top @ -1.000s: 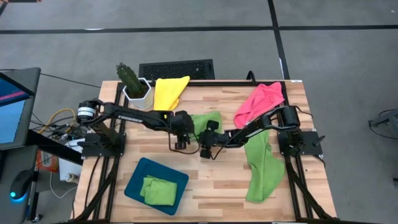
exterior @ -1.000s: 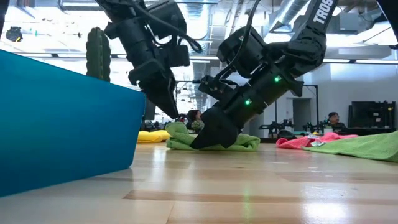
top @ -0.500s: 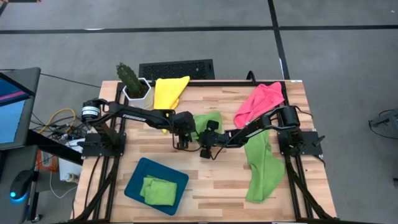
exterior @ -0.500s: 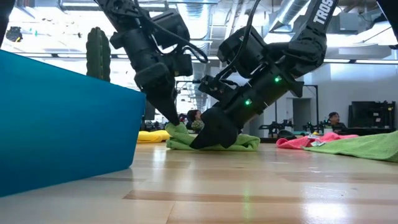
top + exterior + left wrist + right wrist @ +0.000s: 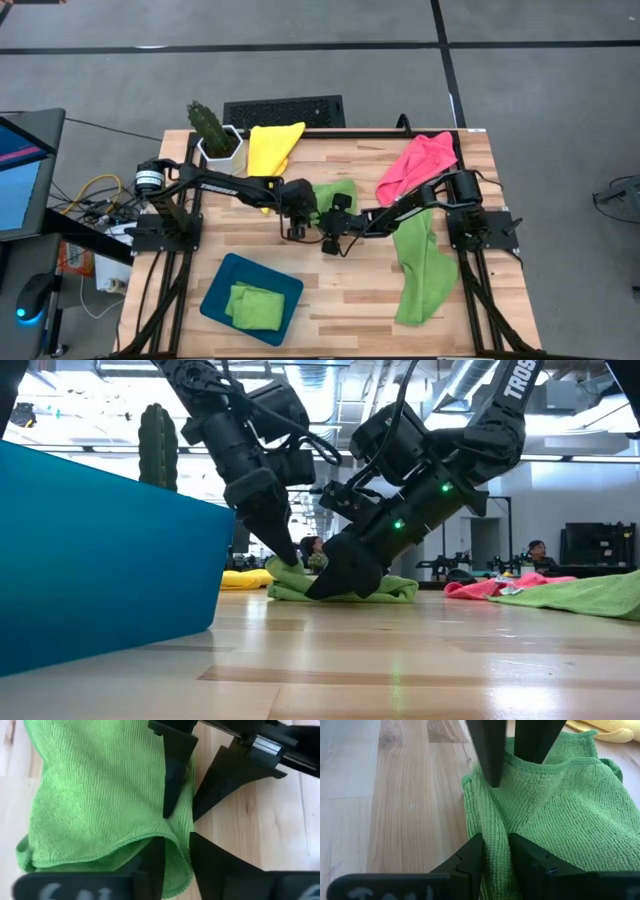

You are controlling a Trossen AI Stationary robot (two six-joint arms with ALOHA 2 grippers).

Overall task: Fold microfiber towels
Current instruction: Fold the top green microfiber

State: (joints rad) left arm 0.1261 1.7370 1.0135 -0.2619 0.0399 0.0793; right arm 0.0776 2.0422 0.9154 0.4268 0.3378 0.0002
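A lime green towel [image 5: 336, 193] lies bunched at the table's middle, its underside on the wood. My left gripper [image 5: 176, 865] comes at it from the left and is closing on its edge. My right gripper [image 5: 495, 855] comes from the right and is part open around a ridge of the same towel [image 5: 388, 590]. The two sets of fingertips stand close together. A yellow towel [image 5: 273, 148] lies at the far edge. A pink towel [image 5: 415, 165] lies at the far right. A long green towel [image 5: 420, 262] lies under the right arm. My left gripper is closing its two fingers on a gathered fold at the towel's hemmed edge [image 5: 176, 845], slanting down from the table's left. More than one layer shows there. The towel rests on the table. My right gripper has a raised ridge at the towel's edge [image 5: 495, 832] between its two part-open fingers, slanting down from the table's right. The cloth beyond the fingers lies slack on the wood.
A dark teal tray [image 5: 218, 302] at the near left holds a folded green towel [image 5: 255, 305]. A potted cactus [image 5: 212, 130] and a black keyboard [image 5: 285, 110] stand at the far edge. Bare wood shows near the table's front middle.
My left gripper has sunk and gone a little toward the table's right, and its tips now sit in the green towel's left edge. My right gripper and the towel have kept still.
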